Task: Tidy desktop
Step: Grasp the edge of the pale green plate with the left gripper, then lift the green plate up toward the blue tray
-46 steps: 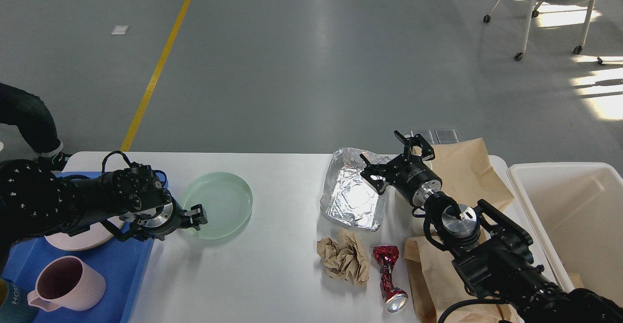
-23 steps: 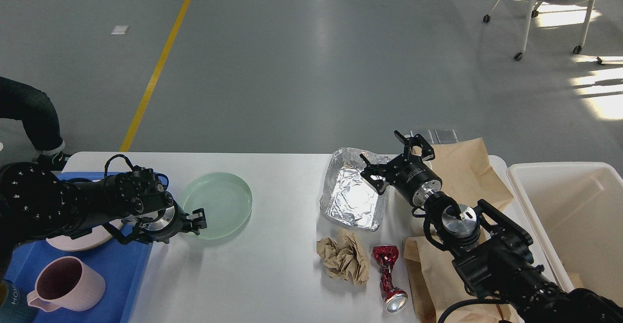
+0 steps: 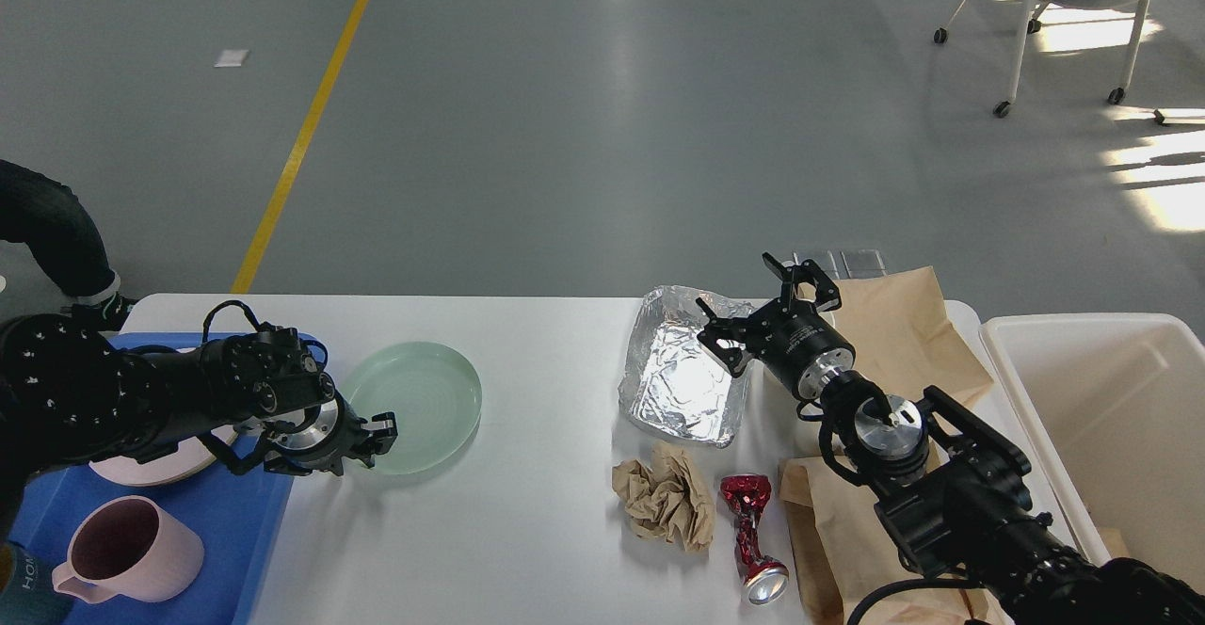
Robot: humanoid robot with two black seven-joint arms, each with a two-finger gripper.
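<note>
On the desktop (image 3: 527, 512), a white table with rounded corners spanning the lower view, 1 pale green glass plate (image 3: 414, 406) lies flat at left. The left gripper (image 3: 375, 439) pinches its near-left rim, presumably to draw it toward the blue tray (image 3: 235, 521), which holds 1 pink mug (image 3: 132, 550) and 1 pink plate (image 3: 160, 463). At centre-right: 1 foil tray (image 3: 673, 380), 1 crumpled brown paper ball (image 3: 666, 495), 1 crushed red can (image 3: 751, 536), and brown paper bags (image 3: 904, 324). The right gripper (image 3: 761, 310) hovers with fingers spread above the foil tray's far-right edge, idle and pointing nearly level. A cream bin (image 3: 1111, 418) stands at right, likely for the refuse.
</note>
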